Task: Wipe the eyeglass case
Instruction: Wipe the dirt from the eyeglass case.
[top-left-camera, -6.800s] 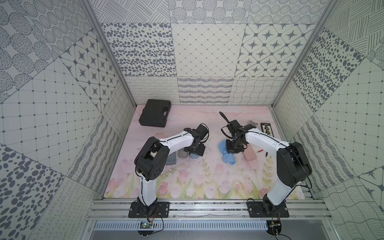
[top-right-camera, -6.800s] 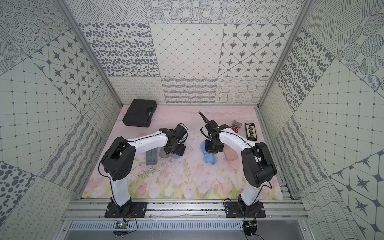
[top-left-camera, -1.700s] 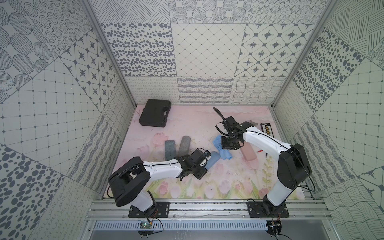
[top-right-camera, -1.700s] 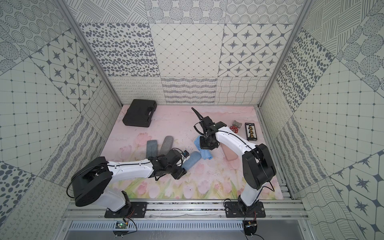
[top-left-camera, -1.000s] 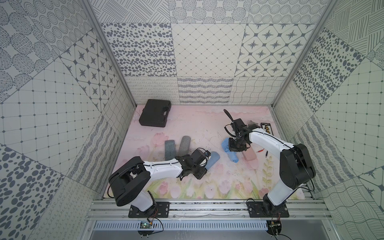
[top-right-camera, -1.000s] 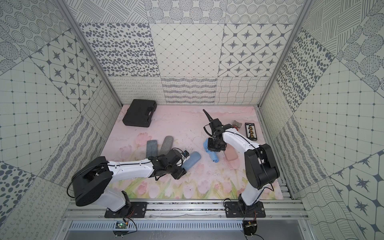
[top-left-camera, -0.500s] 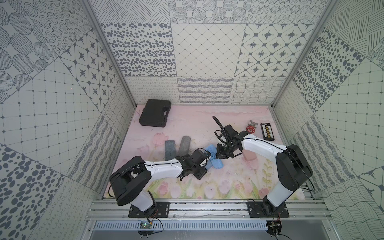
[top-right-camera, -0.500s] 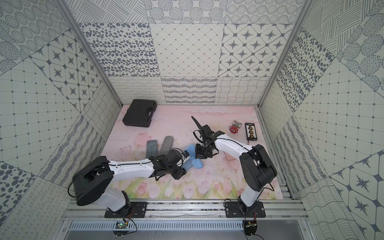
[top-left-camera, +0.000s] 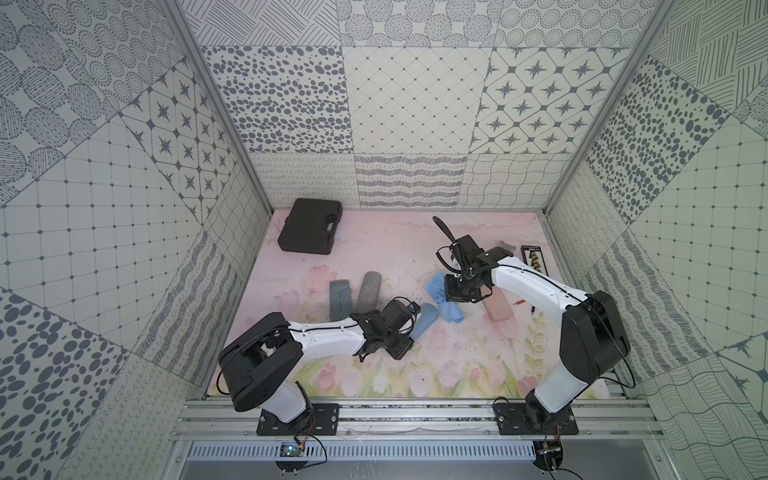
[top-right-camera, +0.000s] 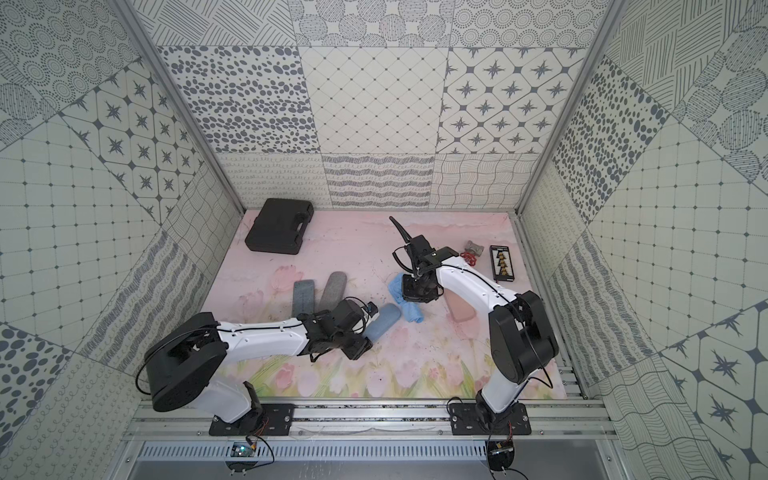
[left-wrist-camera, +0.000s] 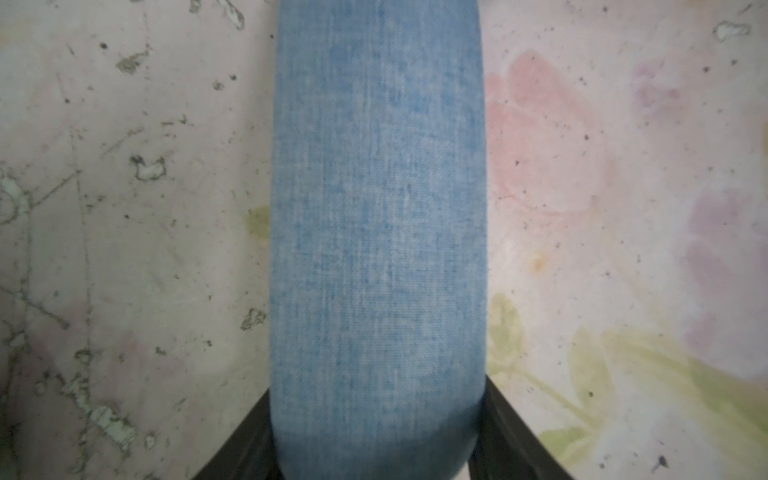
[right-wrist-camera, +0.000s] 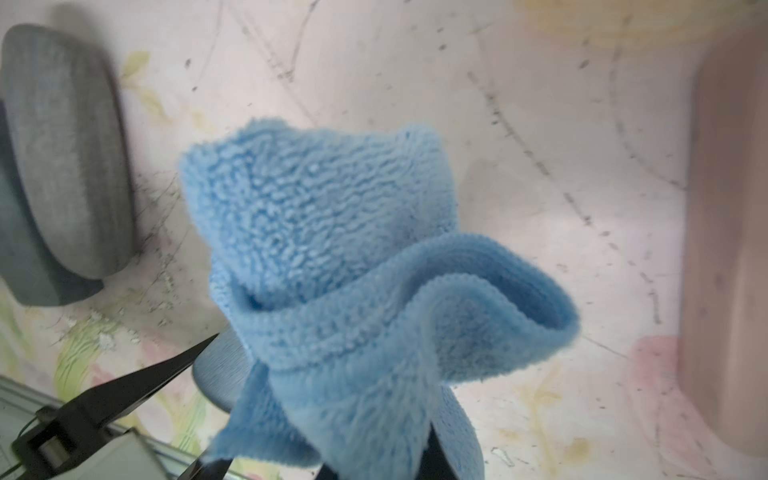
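Right jaws have drawn the blue microfibre cloth (top-left-camera: 452, 312) back off the blue eyeglass case (top-left-camera: 424, 325).

Top views: the case is at mid-bench (top-left-camera: 386, 253), with the cloth just beside its far end.

Left wrist: left jaws clamp the case's near end.

Right wrist: the cloth is bunched in the closed right jaws.

Wiping appears under way but unfinished.

— Where's there room on that mat (top-left-camera: 390, 249)?
— The far middle, between the black toolbox (top-left-camera: 309, 232) and the right arm (top-left-camera: 536, 286).
— The left side?
— Two grey cases (top-left-camera: 340, 298) lie side by side there, the left arm (top-left-camera: 328, 338) low just in front. The blue eyeglass case (top-left-camera: 424, 325) and cloth (top-left-camera: 451, 311) crowd the gap between the arms; a pink case (top-left-camera: 498, 307) lies partly under the right one.
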